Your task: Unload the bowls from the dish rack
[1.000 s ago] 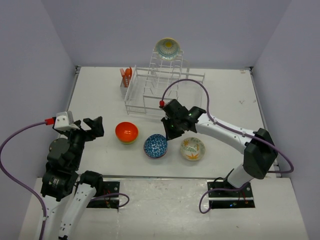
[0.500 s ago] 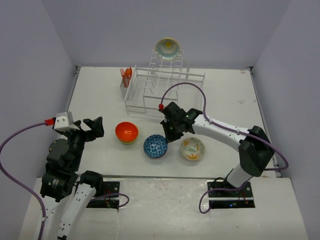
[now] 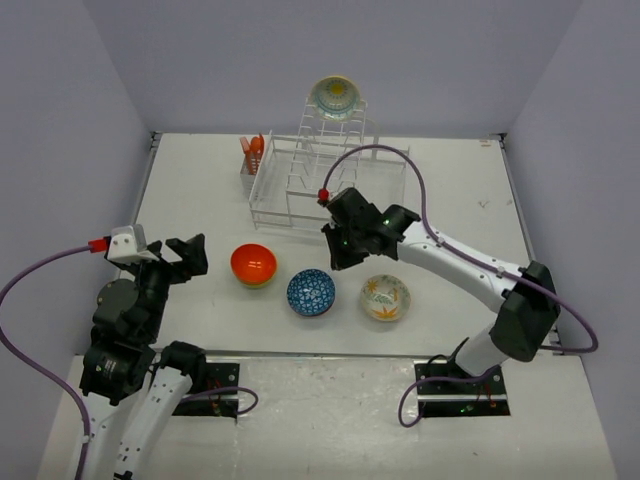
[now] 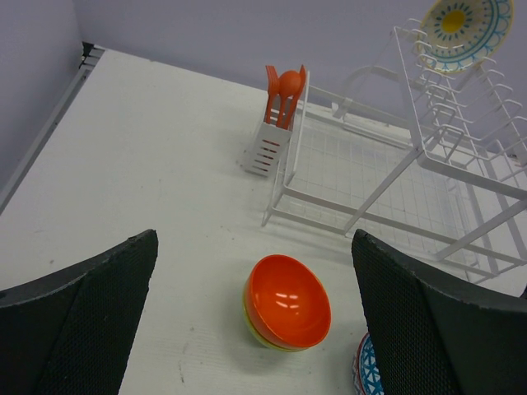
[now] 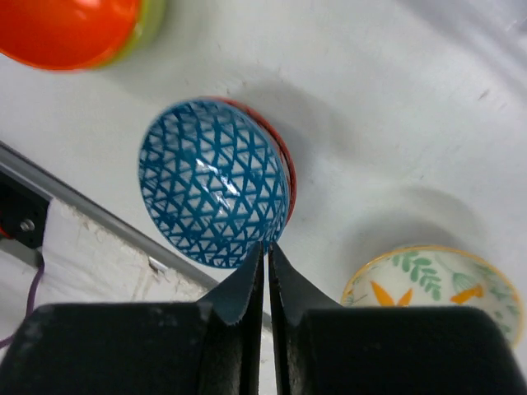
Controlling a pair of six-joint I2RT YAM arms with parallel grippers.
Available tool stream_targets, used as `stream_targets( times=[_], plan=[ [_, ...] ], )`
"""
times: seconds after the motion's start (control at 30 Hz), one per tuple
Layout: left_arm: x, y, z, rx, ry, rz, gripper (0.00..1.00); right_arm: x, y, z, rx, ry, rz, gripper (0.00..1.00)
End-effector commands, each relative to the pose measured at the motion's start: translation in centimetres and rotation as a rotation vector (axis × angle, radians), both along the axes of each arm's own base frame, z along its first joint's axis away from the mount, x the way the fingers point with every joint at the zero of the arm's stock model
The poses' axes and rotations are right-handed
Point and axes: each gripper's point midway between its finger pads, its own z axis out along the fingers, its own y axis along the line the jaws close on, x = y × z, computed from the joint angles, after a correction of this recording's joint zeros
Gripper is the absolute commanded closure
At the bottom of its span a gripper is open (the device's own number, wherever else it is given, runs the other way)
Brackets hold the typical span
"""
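The white wire dish rack [image 3: 300, 195] stands at the back, with a white bowl with a yellow centre [image 3: 336, 96] propped on its top tier. In front of it on the table sit an orange bowl [image 3: 253, 263] nested in a lime green one, a blue patterned bowl [image 3: 311, 292] nested in a red-rimmed one [image 5: 285, 169], and an orange-leaf bowl [image 3: 385, 297]. My right gripper [image 3: 334, 257] hovers shut and empty above the table between the blue bowl [image 5: 210, 181] and the leaf bowl [image 5: 436, 284]. My left gripper [image 3: 186, 254] is open wide, left of the orange bowl [image 4: 286, 300].
Orange utensils [image 3: 253, 152] stand in the small side cup on the rack's left end. The table's front edge and the arm bases lie close below the row of bowls. Grey walls close in the table at the back and on both sides.
My right gripper has closed fully and drawn back a little from the blue bowl toward the rack. The left arm and all bowls have stayed put.
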Motion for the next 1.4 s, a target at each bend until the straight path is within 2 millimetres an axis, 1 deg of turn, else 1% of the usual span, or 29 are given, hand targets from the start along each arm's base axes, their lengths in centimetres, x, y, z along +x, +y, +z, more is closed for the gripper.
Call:
stream_targets(
  times=[0.0, 0.03, 0.07, 0.1, 0.13, 0.17, 0.2, 0.23, 0.27, 0.3, 0.33, 0.37, 0.4, 0.43, 0.47, 0.5, 0.53, 0.57, 0.6, 0.63, 0.7, 0.77, 0.93, 1.0, 1.03, 1.2, 1.3, 1.33, 1.37],
  plan=[
    [0.0, 0.3, -0.1, -0.015, -0.009, 0.02, 0.0, 3.5, -0.5, 9.6, 0.075, -0.274, -0.038, 0.94],
    [0.0, 0.3, -0.1, -0.015, -0.009, 0.022, 0.0, 4.2, -0.8, 10.9, 0.068, -0.33, -0.027, 0.91],
    [0.0, 0.4, -0.1, -0.018, -0.009, 0.027, 0.0, 5.2, -0.7, 13.9, 0.1, -0.407, -0.034, 0.87],
    [-0.1, 0.4, 0.0, -0.018, -0.01, 0.028, 0.0, 6.3, -0.8, 15.5, 0.101, -0.471, -0.041, 0.81],
    [-0.1, 0.4, 0.0, -0.018, -0.012, 0.028, 0.0, 7.9, -2.0, 17.0, 0.035, -0.584, -0.055, 0.62],
    [-0.1, 0.5, 0.0, -0.018, -0.012, 0.03, 0.0, 9.5, -1.9, 19.7, 0.058, -0.693, -0.076, 0.52],
    [-0.1, 0.5, 0.0, -0.018, -0.011, 0.031, 0.0, 10.6, -2.5, 21.2, 0.021, -0.777, -0.071, 0.38],
    [-0.1, 0.5, -0.1, -0.019, -0.009, 0.033, 0.0, 11.6, -3.0, 22.5, 0.009, -0.827, -0.099, 0.35],
    [-0.1, 0.5, -0.1, -0.018, -0.008, 0.034, 0.0, 13.0, -3.7, 25.0, 0.023, -0.877, -0.139, 0.34],
    [0.0, 0.6, -0.1, -0.018, -0.006, 0.036, 0.0, 13.7, -4.0, 26.2, 0.004, -0.915, -0.12, 0.26],
    [-0.1, 0.5, -0.1, -0.018, -0.006, 0.035, 0.0, 15.0, -4.8, 28.4, 0.015, -0.971, -0.15, 0.18],
    [-0.1, 0.5, -0.1, -0.018, -0.006, 0.035, 0.0, 15.9, -5.2, 29.1, -0.001, -1.0, -0.154, 0.09],
    [-0.1, 0.6, -0.1, -0.019, -0.009, 0.034, 0.0, 17.9, -5.8, 28.5, -0.08, -1.025, -0.14, 0.01],
    [-0.1, 0.6, -0.1, -0.019, -0.009, 0.034, 0.0, 19.1, -5.9, 29.9, -0.091, -1.081, -0.144, 0.01],
    [-0.2, 0.6, 0.0, -0.019, -0.011, 0.034, 0.0, 21.0, -5.6, 28.6, -0.181, -1.095, -0.087, 0.01],
    [-0.2, 0.5, 0.0, -0.02, -0.014, 0.033, 0.0, 22.4, -6.0, 28.5, -0.222, -1.111, -0.085, 0.01],
    [-0.2, 0.5, 0.0, -0.019, -0.013, 0.03, 0.0, 23.4, -6.2, 29.9, -0.24, -1.155, -0.094, 0.01],
    [-0.2, 0.5, 0.1, -0.019, -0.015, 0.028, 0.0, 24.6, -6.5, 29.7, -0.316, -1.175, -0.073, 0.01],
    [-0.2, 0.4, 0.1, -0.017, -0.016, 0.024, 0.0, 26.6, -6.4, 28.1, -0.367, -1.161, -0.065, 0.01],
    [-0.1, 0.3, 0.1, -0.016, -0.018, 0.017, 0.0, 27.4, -6.5, 29.5, -0.371, -1.198, -0.082, 0.01],
    [0.0, 0.1, -0.1, -0.011, -0.01, 0.01, 0.0, 29.4, -6.1, 28.1, -0.404, -1.198, -0.045, 0.01],
    [0.1, 0.0, -0.1, -0.008, -0.007, 0.003, 0.0, 30.5, -5.6, 28.7, -0.405, -1.244, -0.039, 0.01],
    [0.4, -0.1, -0.3, -0.004, 0.006, 0.003, 0.0, 33.3, -4.6, 27.3, -0.366, -1.251, -0.022, 0.02],
    [0.4, -0.1, -0.3, -0.004, 0.005, 0.003, 0.0, 34.2, -5.0, 27.0, -0.388, -1.253, -0.032, 0.03],
    [0.3, -0.1, -0.2, -0.005, 0.0, 0.003, 0.0, 35.0, -4.9, 25.6, -0.415, -1.237, -0.018, 0.03],
    [0.4, -0.2, -0.2, -0.004, 0.0, -0.003, 0.0, 37.4, -5.2, 23.5, -0.462, -1.254, -0.023, 0.07],
    [0.4, -0.2, -0.3, -0.001, 0.005, -0.004, 0.0, 38.6, -5.6, 22.1, -0.487, -1.252, -0.038, 0.17],
    [0.4, -0.2, -0.2, -0.002, 0.003, -0.003, 0.0, 38.8, -5.5, 21.8, -0.487, -1.253, -0.036, 0.29],
    [0.4, -0.2, -0.3, -0.001, 0.005, -0.004, 0.0, 38.9, -5.6, 21.8, -0.485, -1.258, -0.04, 0.32]
  ],
)
